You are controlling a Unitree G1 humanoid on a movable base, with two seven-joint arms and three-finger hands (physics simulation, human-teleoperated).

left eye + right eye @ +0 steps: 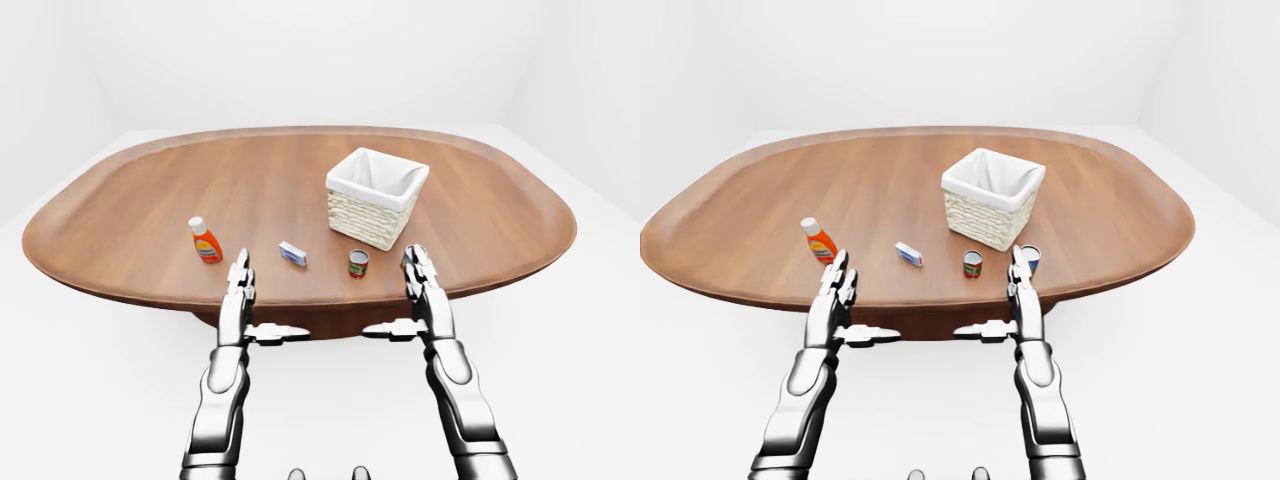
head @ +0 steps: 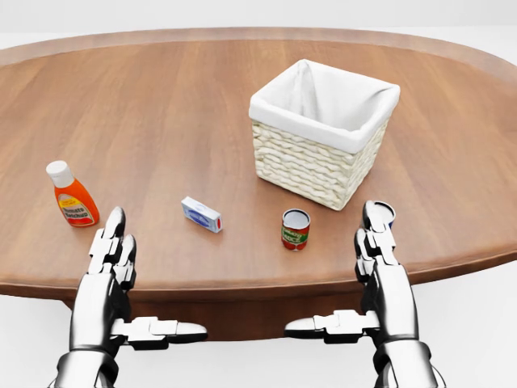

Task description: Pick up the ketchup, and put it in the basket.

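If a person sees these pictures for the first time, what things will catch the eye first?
Probably the wicker basket with its white lining, upright right of the table's middle in the head view. Next the orange ketchup bottle standing far left, above the open left hand. The open right hand partly hides a can.

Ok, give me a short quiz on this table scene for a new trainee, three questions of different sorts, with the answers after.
1. True or false: the ketchup bottle is already in the basket.
2. Multiple choice: what lies between the ketchup bottle and the red can in the head view? A) a small blue and white box B) a spoon C) a cup
3. Fill in: both the left hand and the right hand are ____ and hold nothing.

Key: 1 false, it stands on the table at the left. 2 A. 3 open.
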